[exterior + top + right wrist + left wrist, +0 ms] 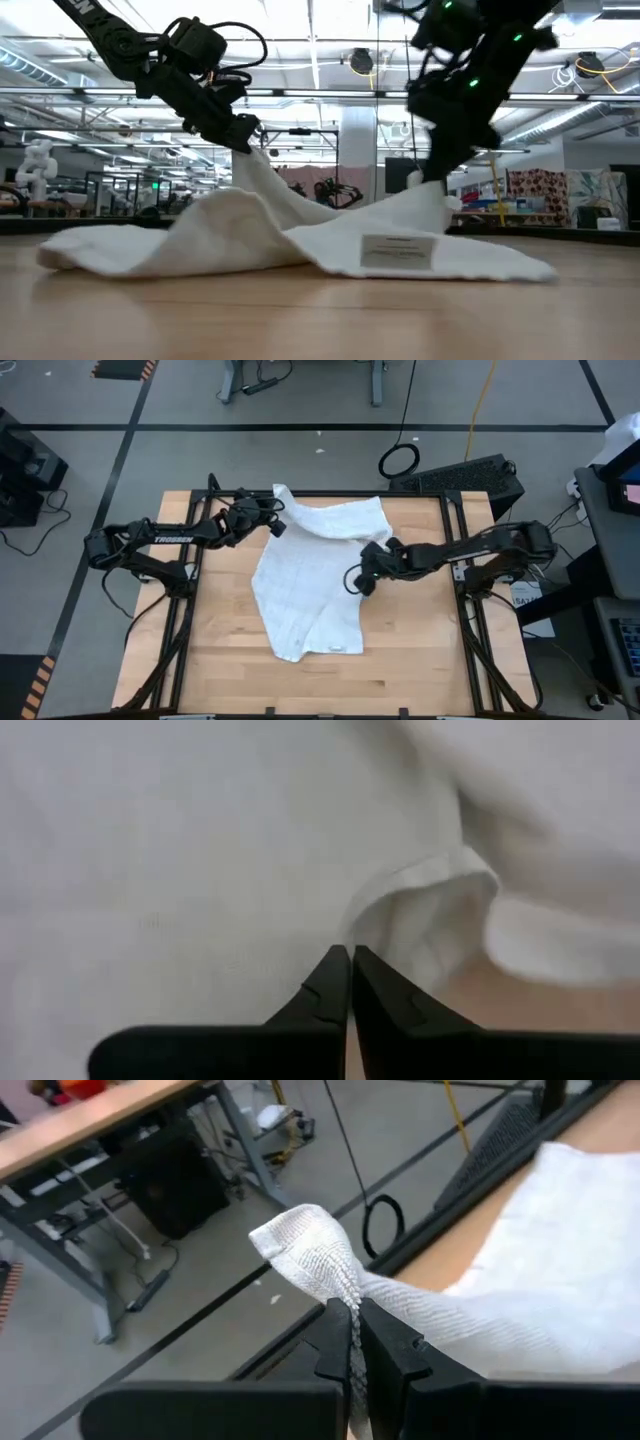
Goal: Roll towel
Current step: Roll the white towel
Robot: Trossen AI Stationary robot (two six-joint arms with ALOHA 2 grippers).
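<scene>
**Towel pinched at two edges**

The towel lies spread and rumpled across the middle of the wooden surface, its label tag facing the low camera. Its far corner is lifted off the wood, clamped in the left claw, whose arm reaches in high from the left side. The right claw points steeply down at the towel's right edge, its fingers pressed together on a fold of cloth.

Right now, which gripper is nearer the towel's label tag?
Right. The right gripper pinches the towel just above the label tag; the left gripper holds a raised corner farther away.
</scene>
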